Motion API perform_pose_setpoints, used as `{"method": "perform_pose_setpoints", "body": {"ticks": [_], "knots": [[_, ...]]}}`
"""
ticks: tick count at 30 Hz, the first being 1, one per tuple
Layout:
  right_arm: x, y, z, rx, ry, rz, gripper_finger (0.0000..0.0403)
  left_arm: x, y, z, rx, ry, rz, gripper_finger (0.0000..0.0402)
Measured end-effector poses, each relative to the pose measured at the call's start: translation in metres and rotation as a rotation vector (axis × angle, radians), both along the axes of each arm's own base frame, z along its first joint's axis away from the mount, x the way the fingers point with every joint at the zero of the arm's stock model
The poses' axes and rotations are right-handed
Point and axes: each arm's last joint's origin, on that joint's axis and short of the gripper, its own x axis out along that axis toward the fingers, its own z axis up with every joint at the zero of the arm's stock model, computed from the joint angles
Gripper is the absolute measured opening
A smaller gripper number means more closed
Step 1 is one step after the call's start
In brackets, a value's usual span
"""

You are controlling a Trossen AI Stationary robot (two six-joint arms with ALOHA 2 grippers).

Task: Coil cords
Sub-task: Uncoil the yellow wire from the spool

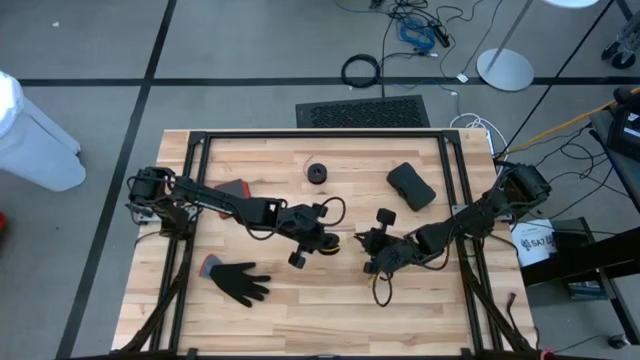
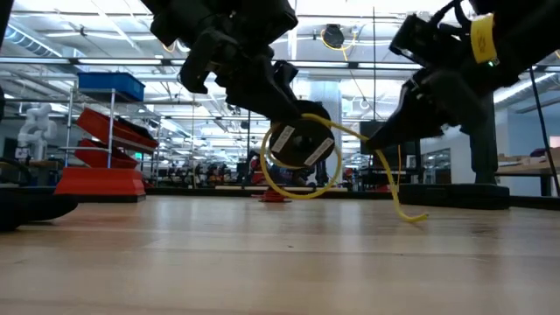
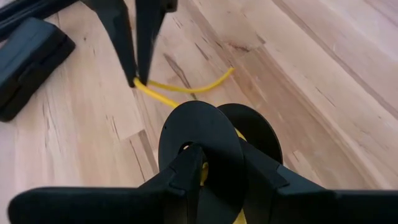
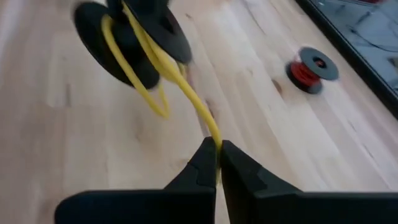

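Near the table's centre, the left gripper [image 3: 214, 180] clamps a black spool [image 3: 205, 134] by one flange, fingers partly closed on it; the yellow cord [image 4: 168, 68] loops loosely around the spool. At three o'clock from it, the right gripper [image 4: 217, 165] is pinched tight on the yellow cord, whose free end trails onto the wooden table [image 1: 300, 320]. The low view alone shows two pale labels on the spool's face, unreadable. The right wrist view alone shows that a second spool [image 4: 313, 67], at twelve o'clock from the left gripper, carries red winding. A black glove [image 1: 238, 280] lies at seven o'clock, a black case [image 1: 411, 186] at one o'clock. Off-table, a white bag [image 1: 535, 243] bears illegible print.
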Motion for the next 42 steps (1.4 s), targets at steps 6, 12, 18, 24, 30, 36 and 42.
{"method": "perform_pose_setpoints", "body": {"ticks": [6,12,18,24,30,36,42], "knots": [[-0.01,0.001,-0.001,-0.028,0.029,-0.057,0.0001,-0.002,0.001,-0.003,0.003,0.038,0.003,0.0091],[-0.032,-0.003,0.002,-0.048,0.074,-0.177,0.0,-0.005,0.002,-0.005,-0.004,0.082,0.019,0.0091],[-0.056,-0.008,0.005,-0.019,0.125,-0.288,0.0,-0.005,0.003,-0.006,0.024,0.082,0.057,0.0091],[-0.078,-0.005,0.009,0.018,0.132,-0.353,0.0,-0.011,0.01,-0.011,0.057,0.161,0.096,0.0091],[-0.094,-0.005,0.01,0.065,0.179,-0.434,0.0,-0.01,0.011,-0.011,0.044,0.163,0.114,0.0091],[-0.103,-0.008,0.009,0.093,0.225,-0.512,0.0,-0.006,0.01,-0.007,0.01,0.105,0.098,0.0091],[-0.106,-0.009,0.009,0.115,0.247,-0.55,0.0,0.001,0.012,0.0,-0.047,0.008,0.06,0.0091]]}}
